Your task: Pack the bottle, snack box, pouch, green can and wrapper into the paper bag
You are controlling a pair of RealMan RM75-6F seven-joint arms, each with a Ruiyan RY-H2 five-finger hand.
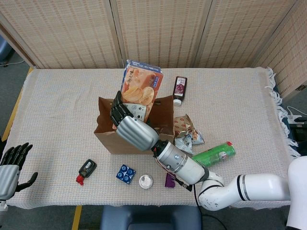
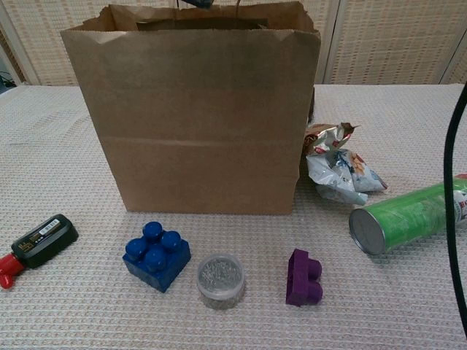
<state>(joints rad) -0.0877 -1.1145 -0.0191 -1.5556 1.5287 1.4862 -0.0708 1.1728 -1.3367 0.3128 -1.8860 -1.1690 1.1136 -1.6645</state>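
The right hand (image 1: pixel 130 125) grips the snack box (image 1: pixel 139 89) upright over the open bag (image 1: pixel 109 136), its lower end still above the rim. The left hand (image 1: pixel 10 165) rests open, holding nothing, at the table's (image 1: pixel 57 96) edge.

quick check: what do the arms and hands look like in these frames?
Right hand: silver metallic back shell, black segmented fingers. Its wrist is a silver cylinder with a black band, then a glossy white arm. A thin black cable crosses the chest view. Left hand: same silver shell, black fingers.
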